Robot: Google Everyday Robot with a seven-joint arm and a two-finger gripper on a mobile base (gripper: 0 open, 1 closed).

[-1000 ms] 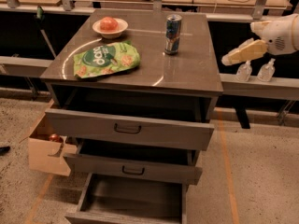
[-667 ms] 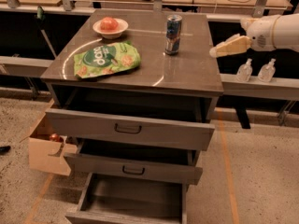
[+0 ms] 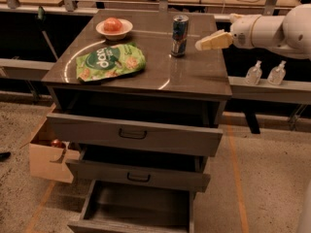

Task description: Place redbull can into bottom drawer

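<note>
One can [image 3: 180,35] stands upright on the bench [image 3: 194,74], with one tool [image 3: 201,43] just beside it.
The tool hovers right of the can, not touching; whether it is apart or together cannot be told. Left of the can are one bowl [image 3: 114,29] and one bag [image 3: 111,62]. Below it three drawers are open, the bottom drawer [image 3: 136,208] lowest.

claw [image 3: 202,43] right of redbull can [image 3: 179,35]

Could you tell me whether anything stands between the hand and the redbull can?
Nothing visible does. The hand hovers just beside the redbull can, above bare cabinet top. The chip bag and the bowl lie on the can's far side.
</note>
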